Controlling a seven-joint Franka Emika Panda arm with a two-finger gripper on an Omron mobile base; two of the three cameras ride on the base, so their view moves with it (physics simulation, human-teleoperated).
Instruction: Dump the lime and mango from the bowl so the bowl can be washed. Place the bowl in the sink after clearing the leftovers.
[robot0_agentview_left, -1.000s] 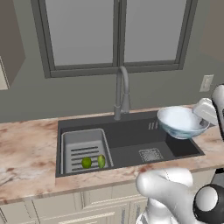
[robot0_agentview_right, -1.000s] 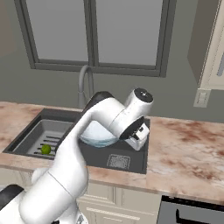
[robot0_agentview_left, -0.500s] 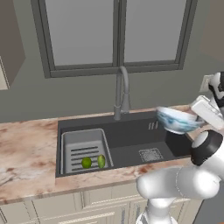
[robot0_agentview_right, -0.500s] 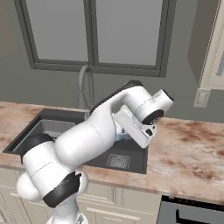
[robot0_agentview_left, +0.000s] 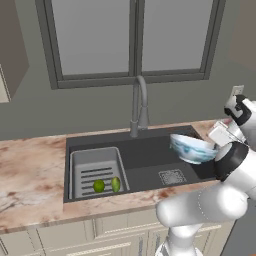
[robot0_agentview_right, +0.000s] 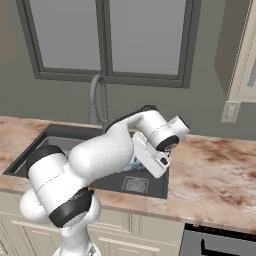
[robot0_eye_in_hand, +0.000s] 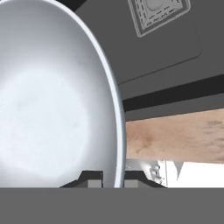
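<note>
The bowl (robot0_agentview_left: 192, 148) is pinched at its rim by the gripper (robot0_eye_in_hand: 107, 180) and held empty above the sink (robot0_agentview_left: 150, 160); lime (robot0_agentview_left: 99, 186) and mango (robot0_agentview_left: 115, 184) lie in the slotted tray (robot0_agentview_left: 95, 167), so 1 step, lowering, is judged left.

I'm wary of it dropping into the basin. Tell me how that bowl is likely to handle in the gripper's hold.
The bowl looks rigid and glazed, so it is probably slippery. The gripper pinches only its thin rim, so it may swing or slip. It hangs above the sink, not resting on it, and a drop could chip it.
</note>
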